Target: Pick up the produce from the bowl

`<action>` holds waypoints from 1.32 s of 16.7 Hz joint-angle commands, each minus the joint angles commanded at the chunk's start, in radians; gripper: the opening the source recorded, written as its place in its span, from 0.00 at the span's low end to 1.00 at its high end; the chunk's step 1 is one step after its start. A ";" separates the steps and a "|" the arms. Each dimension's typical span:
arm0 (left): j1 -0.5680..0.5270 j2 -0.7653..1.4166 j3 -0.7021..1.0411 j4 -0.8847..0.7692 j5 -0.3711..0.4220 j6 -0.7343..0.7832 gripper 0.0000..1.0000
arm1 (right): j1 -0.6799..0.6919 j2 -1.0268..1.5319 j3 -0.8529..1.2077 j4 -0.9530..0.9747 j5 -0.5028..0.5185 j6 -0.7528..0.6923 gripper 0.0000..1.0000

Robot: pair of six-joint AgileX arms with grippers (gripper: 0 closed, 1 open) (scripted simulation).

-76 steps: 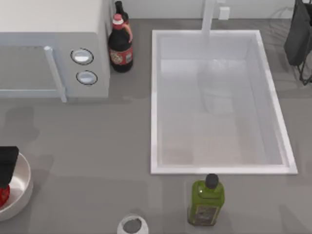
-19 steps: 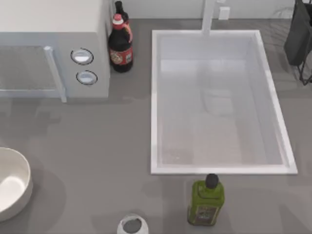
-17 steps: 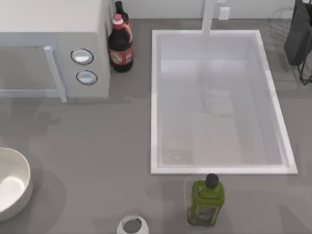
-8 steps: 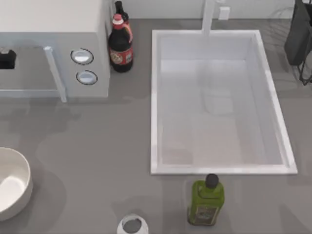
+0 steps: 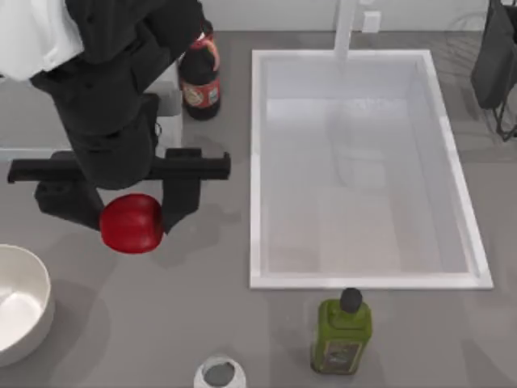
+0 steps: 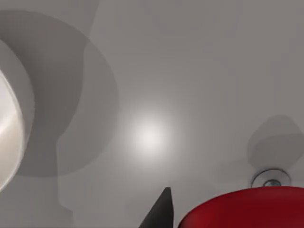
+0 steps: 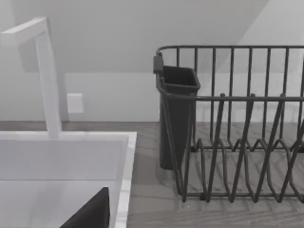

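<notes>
Round, shallow white bowl (image 5: 20, 303), thick-rimmed, below and left of the jaws, well apart. Left gripper (image 5: 121, 212), matte black, jaws clenched on the produce (image 5: 131, 223): smooth, squat, glossy red, held above grey counter. Right of the jaws: rectangular white sink (image 5: 254, 170).

The grey counter (image 5: 202, 275) carries the white bowl (image 5: 20, 311), with a small cup (image 5: 219, 374) and green bottle (image 5: 342, 333) to the bowl's right.
</notes>
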 joint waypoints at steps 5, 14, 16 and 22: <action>-0.045 0.012 -0.023 0.032 -0.001 -0.045 0.00 | 0.000 0.000 0.000 0.000 0.000 0.000 1.00; -0.040 0.058 -0.240 0.310 0.000 -0.040 0.00 | 0.000 0.000 0.000 0.000 0.000 0.000 1.00; -0.040 0.076 -0.316 0.404 0.000 -0.039 0.00 | 0.000 0.000 0.000 0.000 0.000 0.000 1.00; -0.041 0.093 -0.375 0.466 0.000 -0.039 0.00 | 0.000 0.000 0.000 0.000 0.000 0.000 1.00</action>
